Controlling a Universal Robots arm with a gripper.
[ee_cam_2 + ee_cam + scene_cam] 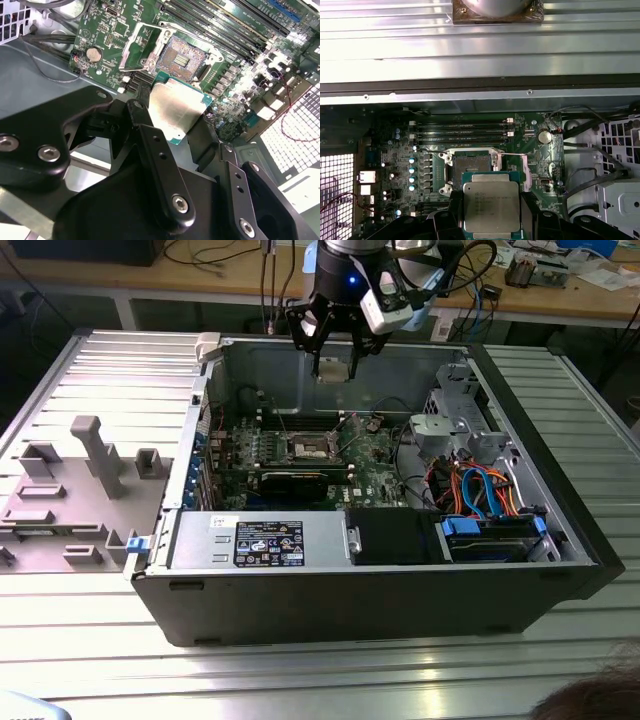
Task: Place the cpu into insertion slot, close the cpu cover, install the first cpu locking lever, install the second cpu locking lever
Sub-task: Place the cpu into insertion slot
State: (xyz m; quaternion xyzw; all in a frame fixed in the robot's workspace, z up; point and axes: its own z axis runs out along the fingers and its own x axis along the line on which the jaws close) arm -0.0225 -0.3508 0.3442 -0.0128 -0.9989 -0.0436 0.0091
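Fingers (pixel 137 112): squeezing the cpu (pixel 491 207) by two sides.
Cpu: hanging in the air over the slot (pixel 470 167), not touching it.
Slot: lying open on the green board (pixel 536 156).

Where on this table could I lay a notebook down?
The ribbed table is bare between the computer case and the camera, and past the case at the exterior view's right. Crowded: the grey fixture at that view's left, and inside the case.
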